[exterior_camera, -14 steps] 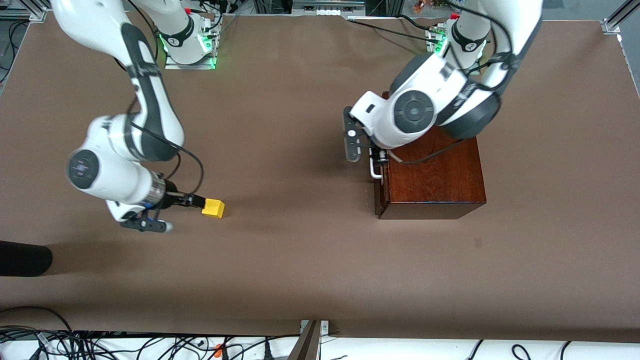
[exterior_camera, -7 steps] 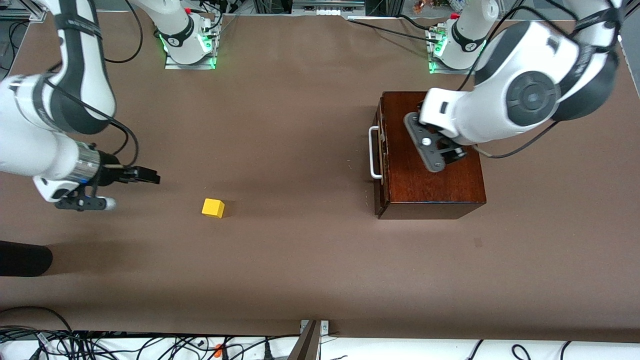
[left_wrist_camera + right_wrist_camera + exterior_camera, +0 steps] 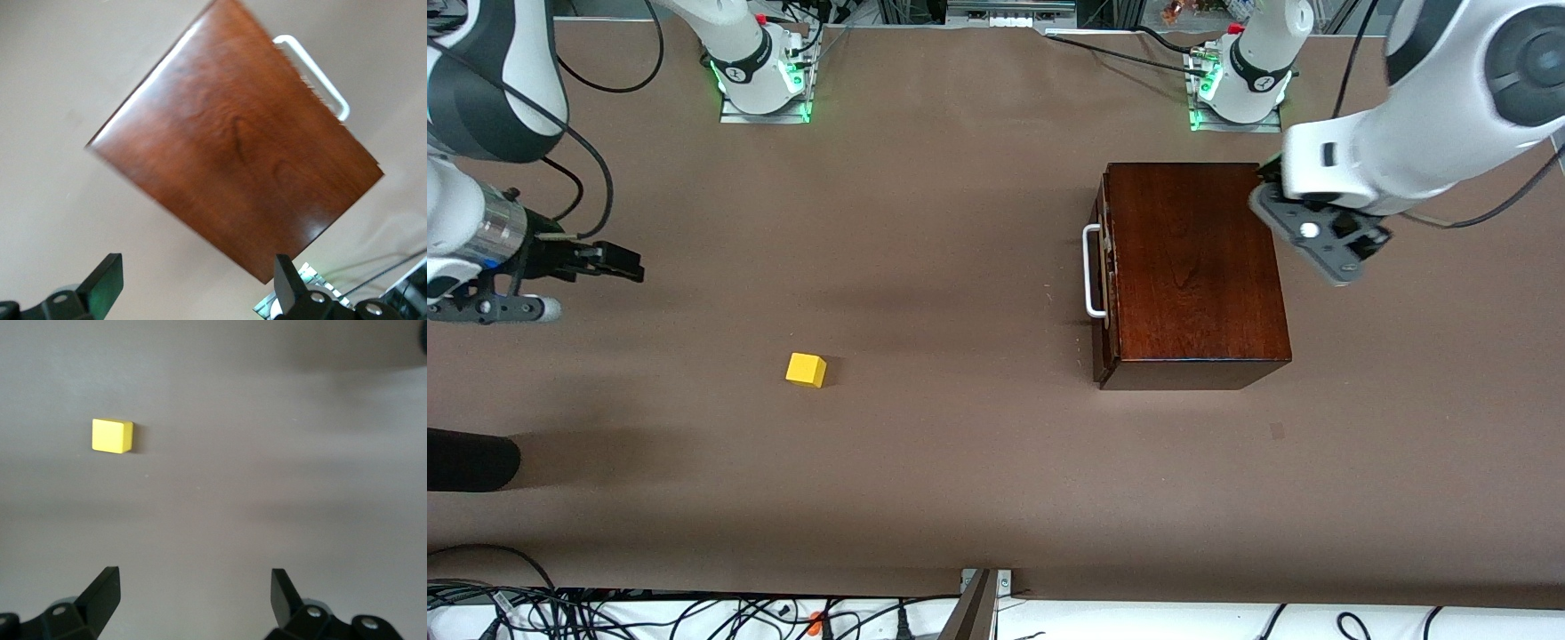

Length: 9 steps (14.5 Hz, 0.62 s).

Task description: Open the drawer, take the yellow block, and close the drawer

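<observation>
Brown matting covered the whole table point(image 3: 960, 462). In the front view, a small yellow block point(image 3: 806, 370) sat alone on it, left of centre and in the lower half of the frame, toward my right arm's end of the table. Nothing touched it.

A dark reddish-brown wooden box point(image 3: 1192, 267) stood right of centre in that view. Its drawer point(image 3: 1103, 276) was pushed in flush, with the white bar handle point(image 3: 1090, 271) on the box's side that faced the block.

My right gripper point(image 3: 618, 260) hung at the left edge of the front view, over bare matting and well apart from the block. Its fingers point(image 3: 100, 593) stood wide apart and held nothing. In the right wrist view, the block point(image 3: 111, 435) appeared in the upper left of the frame, clear of both fingers.

My left gripper point(image 3: 1325, 238) hung at the upper right of the front view, over the table just beside the box's edge, at the end away from the handle. Its fingers point(image 3: 107, 287) were also spread wide and empty. The left wrist view showed the box's polished top point(image 3: 233, 147) filling the middle of the frame, with the handle point(image 3: 313, 70) at the upper right.
</observation>
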Each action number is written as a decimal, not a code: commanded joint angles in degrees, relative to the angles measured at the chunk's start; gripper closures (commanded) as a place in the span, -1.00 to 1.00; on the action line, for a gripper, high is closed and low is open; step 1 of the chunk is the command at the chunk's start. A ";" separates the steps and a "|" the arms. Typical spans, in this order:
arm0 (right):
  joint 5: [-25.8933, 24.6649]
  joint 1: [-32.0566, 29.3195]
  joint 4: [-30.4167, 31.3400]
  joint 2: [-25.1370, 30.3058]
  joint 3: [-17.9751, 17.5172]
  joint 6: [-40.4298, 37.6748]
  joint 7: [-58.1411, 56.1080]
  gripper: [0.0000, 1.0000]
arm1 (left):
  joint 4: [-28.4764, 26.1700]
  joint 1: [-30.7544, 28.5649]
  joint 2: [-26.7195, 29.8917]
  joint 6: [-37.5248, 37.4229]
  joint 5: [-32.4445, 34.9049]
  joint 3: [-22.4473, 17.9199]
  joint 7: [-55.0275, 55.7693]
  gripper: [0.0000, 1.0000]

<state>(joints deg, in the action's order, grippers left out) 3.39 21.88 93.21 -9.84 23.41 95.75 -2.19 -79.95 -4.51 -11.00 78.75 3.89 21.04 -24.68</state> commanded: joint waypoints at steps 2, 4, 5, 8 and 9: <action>-3.47 0.36 3.11 4.65 -0.20 -0.57 1.31 -1.00 | -9.93 5.29 9.04 8.67 -3.79 -12.22 15.49 -1.00; -5.05 0.01 4.25 5.97 -1.69 -0.30 3.49 -1.00 | -14.95 5.38 12.57 12.38 -3.62 -14.09 24.20 -1.00; -6.28 -2.08 4.52 6.67 -4.66 -0.30 4.73 -1.00 | -15.93 5.56 13.45 12.91 -3.45 -15.40 27.20 -1.00; -7.34 -16.91 4.52 7.64 -19.42 0.05 4.92 -1.00 | -17.60 6.00 13.38 12.22 -3.45 -17.17 27.50 -1.00; -7.34 -18.96 4.52 7.82 -21.11 0.14 4.66 -1.00 | -17.00 5.91 12.94 11.61 -3.45 -17.09 27.15 -1.00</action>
<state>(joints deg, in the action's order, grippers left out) -3.12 9.87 95.87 -4.41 8.07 95.16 2.33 -94.54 0.50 0.63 89.70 1.16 4.67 1.18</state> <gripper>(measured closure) 0.000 0.000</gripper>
